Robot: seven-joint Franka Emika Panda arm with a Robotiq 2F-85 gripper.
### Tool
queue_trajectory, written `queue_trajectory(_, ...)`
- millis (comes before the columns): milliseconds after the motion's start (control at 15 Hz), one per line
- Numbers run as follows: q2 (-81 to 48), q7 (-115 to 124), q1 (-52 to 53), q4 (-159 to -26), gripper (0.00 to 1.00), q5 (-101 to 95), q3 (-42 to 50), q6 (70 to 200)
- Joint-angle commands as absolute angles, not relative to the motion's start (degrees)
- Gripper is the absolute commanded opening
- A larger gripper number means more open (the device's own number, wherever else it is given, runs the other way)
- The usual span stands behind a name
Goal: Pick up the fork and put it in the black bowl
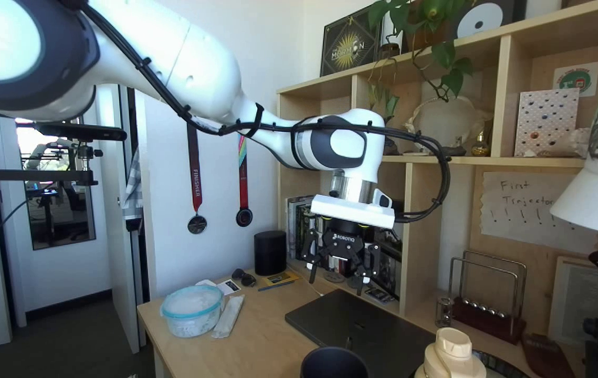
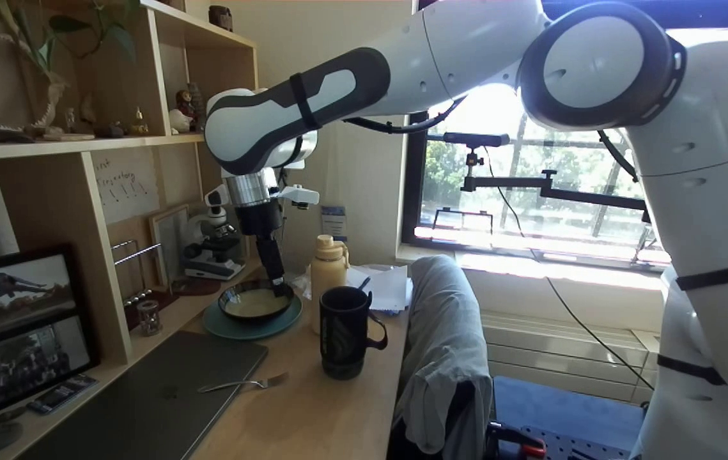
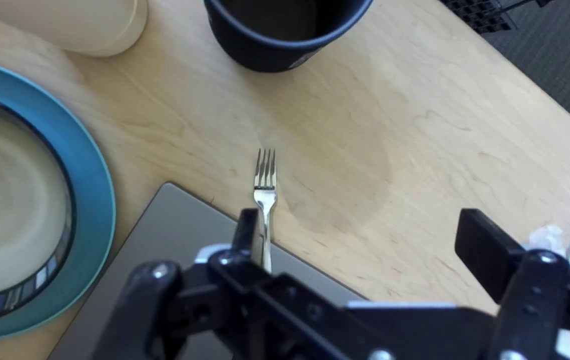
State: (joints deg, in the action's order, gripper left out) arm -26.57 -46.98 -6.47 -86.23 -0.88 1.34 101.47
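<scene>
Arm [image 1: 204, 79] stretched over desk [image 1: 267, 341]; claw [image 1: 336, 281] pointing down, fingers [image 3: 486, 251] spread, fork [image 3: 265, 199] below.

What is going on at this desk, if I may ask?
A robot arm appears set to put the fork in the bowl, but holds nothing yet. Its gripper hangs open above the desk. The fork lies with its handle over the laptop, and the bowl sits on a blue plate.
</scene>
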Motion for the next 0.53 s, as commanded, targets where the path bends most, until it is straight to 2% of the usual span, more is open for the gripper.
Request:
queue_trajectory(0,-30.06,-50.87,-8.23,-82.97,1.00,0.40,-0.72,103.81)
queue_trajectory(467,-35.95,-56.18,-9.62,-81.54,1.00,2.51,-3.19,108.35)
